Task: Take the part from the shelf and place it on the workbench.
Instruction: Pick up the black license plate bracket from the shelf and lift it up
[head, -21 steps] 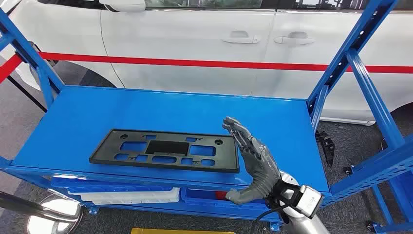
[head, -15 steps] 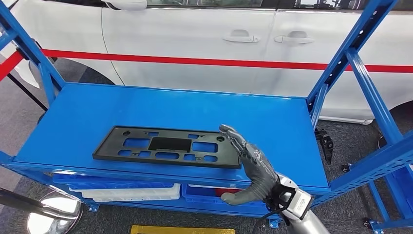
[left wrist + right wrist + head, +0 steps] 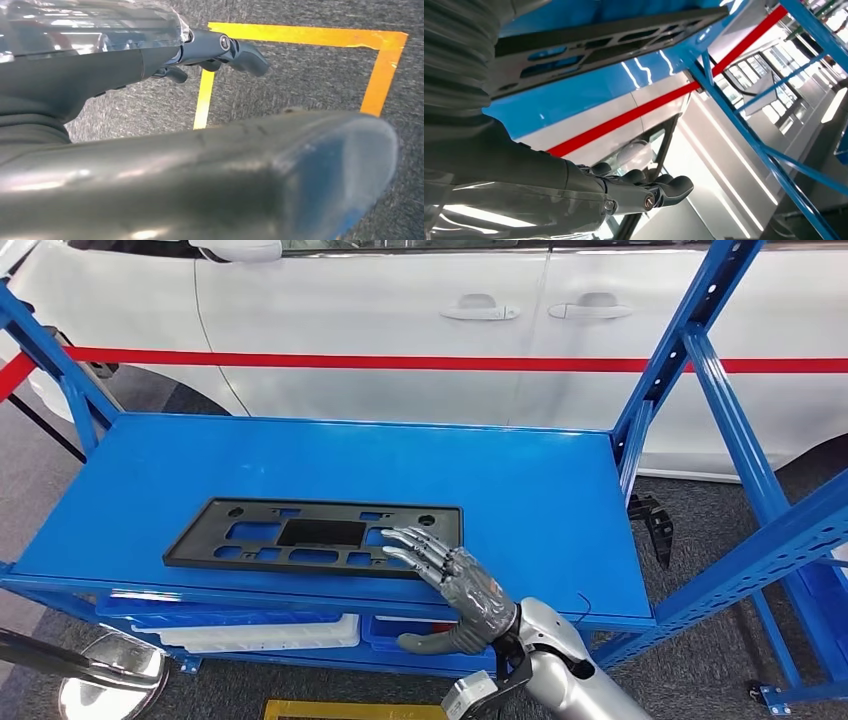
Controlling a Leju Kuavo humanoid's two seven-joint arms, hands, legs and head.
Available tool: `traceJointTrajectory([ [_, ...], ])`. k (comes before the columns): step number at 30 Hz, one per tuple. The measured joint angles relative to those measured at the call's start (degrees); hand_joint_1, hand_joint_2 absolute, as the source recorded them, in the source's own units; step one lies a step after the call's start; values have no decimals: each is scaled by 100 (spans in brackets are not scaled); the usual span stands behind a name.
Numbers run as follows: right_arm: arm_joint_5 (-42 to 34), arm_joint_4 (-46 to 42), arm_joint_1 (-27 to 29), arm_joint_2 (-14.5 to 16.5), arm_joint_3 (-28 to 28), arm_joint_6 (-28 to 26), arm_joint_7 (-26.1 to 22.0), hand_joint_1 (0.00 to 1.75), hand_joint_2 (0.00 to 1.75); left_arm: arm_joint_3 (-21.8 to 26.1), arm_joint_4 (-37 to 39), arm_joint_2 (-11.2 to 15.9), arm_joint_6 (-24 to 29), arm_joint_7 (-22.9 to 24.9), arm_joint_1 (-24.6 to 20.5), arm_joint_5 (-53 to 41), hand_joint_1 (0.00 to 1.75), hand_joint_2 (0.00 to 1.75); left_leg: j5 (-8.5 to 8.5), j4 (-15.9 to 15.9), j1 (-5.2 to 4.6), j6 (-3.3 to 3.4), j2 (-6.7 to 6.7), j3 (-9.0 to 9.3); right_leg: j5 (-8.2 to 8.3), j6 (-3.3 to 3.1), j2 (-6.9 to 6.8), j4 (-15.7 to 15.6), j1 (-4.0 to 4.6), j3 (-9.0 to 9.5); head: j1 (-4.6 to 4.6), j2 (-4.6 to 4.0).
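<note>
From the head view, the part, a flat black plate full of cut-out holes, lies on the blue shelf close to its front edge, with lots of bare blue behind it and off to the right. The right robot hand reaches over that front edge with its fingers spread flat above the part's near right corner, and its thumb hangs below the shelf edge; it holds nothing, and I cannot tell if the fingertips touch the part. A white car stands behind the shelf and a red strap, and blue posts rise at the corners. The right wrist view looks up from under the hand and shows the part from its side, lying flat (the picture is turned). The left wrist view looks down at grey floor with yellow tape; the left robot hand there holds nothing, fingers held open.
</note>
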Motion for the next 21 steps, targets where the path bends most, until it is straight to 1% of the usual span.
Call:
traceJointTrajectory([
  [1, 3, 36, -8, 2, 33, -15, 5, 0, 175, -3, 0, 1, 1, 1, 8, 5, 0, 0, 73, -3, -1, 9, 0, 3, 0, -1, 3, 6, 7, -2, 0, 0],
  [2, 8, 66, -22, 2, 66, -27, 8, 0, 175, -8, 0, 1, 2, 1, 13, 7, 0, 0, 250, -251, -1, 28, -1, 122, -1, 0, 10, 13, 11, 1, 0, 0],
  [3, 27, 90, -40, 4, 92, -44, 13, 0, 175, -15, 0, 3, 3, 0, 15, 8, 0, 0, 478, -664, -3, 56, -5, 318, -4, 4, 17, 20, 13, 4, 0, 0],
  [4, 83, 111, -65, 8, 118, -78, 27, 0, 175, -25, 0, 7, 4, 1, 14, 9, 0, 0, 642, -1076, -13, 82, -11, 511, -6, 16, 24, 28, 22, 3, 0, 0],
  [5, 192, 137, -100, 13, 149, -144, 63, 0, 175, -38, 0, 9, 7, 1, 11, 11, 0, 0, 749, -1392, -23, 107, -17, 651, -5, 36, 31, 37, 30, -5, 0, 0],
  [6, 385, 177, -152, 21, 195, -252, 124, 0, 175, -52, 0, 12, 8, 0, 9, 16, 0, 0, 786, -1567, -36, 129, -23, 719, 2, 62, 35, 41, 37, -18, 0, 0],
  [7, 632, 236, -221, 37, 264, -386, 207, 0, 175, -66, 0, 13, 9, 0, 7, 24, 0, 0, 774, -1613, -50, 147, -25, 727, 15, 93, 37, 38, 42, -29, 0, 0],
  [9, 1161, 404, -411, 82, 450, -671, 397, 0, 175, -88, 0, 11, 10, -1, 1, 43, 0, 0, 818, -1652, -34, 206, -16, 723, 25, 155, 39, 35, 40, -42, 0, 0],
  [10, 1394, 502, -520, 113, 555, -805, 489, 0, 175, -95, 0, 9, 10, -2, -7, 50, 0, 0, 846, -1678, -20, 245, -11, 727, -24, 183, 35, 89, 40, -68, 0, 0],
  [11, 1593, 600, -630, 144, 655, -922, 572, 0, 175, -100, 0, 7, 10, -4, -17, 55, 0, 0, 873, -1703, -4, 279, -4, 726, -128, 204, 31, 228, 40, -131, 0, 0],
  [12, 1781, 709, -741, 178, 760, -1033, 655, 0, 175, -105, 0, 5, 10, -8, -27, 59, 0, 0, 892, -1715, 3, 303, 0, 720, -299, 220, 26, 506, 35, -255, 0, 0],
  [13, 1945, 822, -842, 215, 862, -1126, 732, 0, 175, -113, 1, 6, 12, -11, -35, 64, 0, 0, 901, -1717, -1, 318, 0, 706, -495, 233, 22, 882, 33, -425, 1, 0],
  [14, 2084, 930, -922, 247, 958, -1198, 798, 0, 175, -121, 1, 7, 16, -13, -36, 69, 0, 0, 905, -1713, -5, 323, 0, 693, -655, 242, 22, 1268, 28, -599, 0, 0],
  [15, 2206, 1033, -989, 277, 1054, -1258, 860, 0, 175, -130, 1, 8, 20, -14, -34, 77, 0, 0, 907, -1707, -9, 325, 0, 685, -734, 249, 21, 1556, 23, -727, 0, 0],
  [16, 2299, 1119, -1042, 303, 1141, -1299, 911, 0, 175, -137, 1, 9, 26, -14, -31, 85, 0, 0, 907, -1699, -11, 325, -3, 681, -695, 251, 20, 1628, 18, -753, 0, 0],
  [17, 2374, 1188, -1098, 332, 1221, -1333, 965, 0, 175, -143, 1, 8, 30, -13, -30, 94, 0, 0, 904, -1687, -11, 319, -6, 681, -540, 245, 18, 1442, 13, -659, 0, 0],
  [18, 2436, 1244, -1161, 365, 1292, -1366, 1029, 0, 175, -148, 0, 7, 34, -13, -31, 107, 0, 0, 897, -1673, -11, 310, -9, 683, -329, 231, 15, 1085, 10, -483, 0, 0],
  [19, 2505, 1302, -1237, 405, 1358, -1417, 1114, 0, 175, -155, 0, 5, 40, -13, -33, 120, 0, 0, 889, -1660, -11, 294, -11, 680, -169, 210, 9, 688, 10, -288, 0, 0],
  [20, 2584, 1362, -1319, 455, 1417, -1483, 1215, 0, 175, -169, 0, 3, 46, -13, -40, 135, 0, 0, 880, -1636, -22, 268, -10, 665, -56, 186, 4, 347, 21, -138, 0, 0],
  [21, 2677, 1433, -1396, 508, 1471, -1563, 1327, 0, 175, -186, 0, 1, 54, -13, -44, 151, 0, 0, 879, -1621, -28, 237, -8, 644, -15, 163, 3, 160, 33, -65, 0, 0],
])
